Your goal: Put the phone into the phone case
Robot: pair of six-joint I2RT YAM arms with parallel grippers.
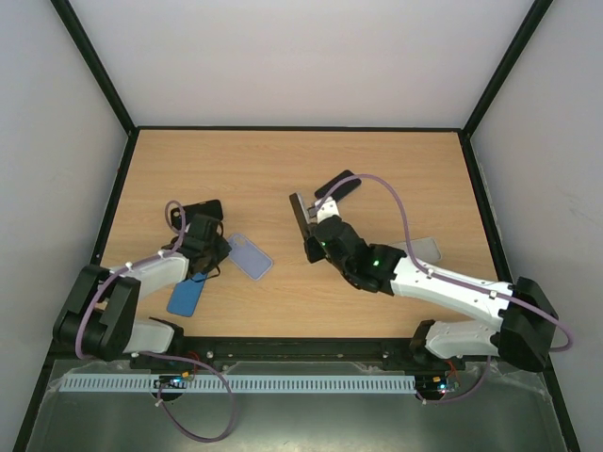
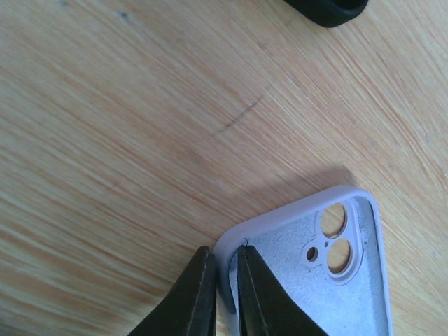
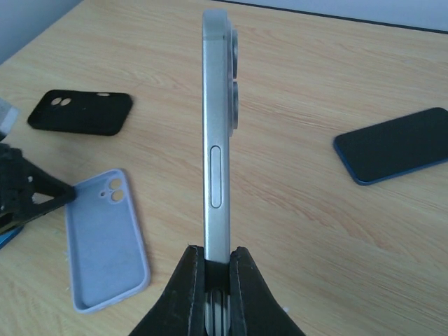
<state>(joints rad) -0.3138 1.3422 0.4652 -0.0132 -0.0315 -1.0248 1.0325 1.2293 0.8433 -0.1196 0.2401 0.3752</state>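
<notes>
My right gripper (image 3: 217,278) gripped the phone (image 3: 217,140) by one end, raised over mid-table, right of the phone case (image 2: 318,280), probably for lowering in. My left gripper (image 2: 218,290) pinched the case's left corner rim, seemingly to steady it.

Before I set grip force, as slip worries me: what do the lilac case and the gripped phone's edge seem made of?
Lilac phone case: likely soft silicone or TPU, matte; rounded rim without glare, lining looks faintly fuzzy. Phone edge: seemingly satin metal, pale silver with an even sheen; coated plastic cannot be excluded.
</notes>
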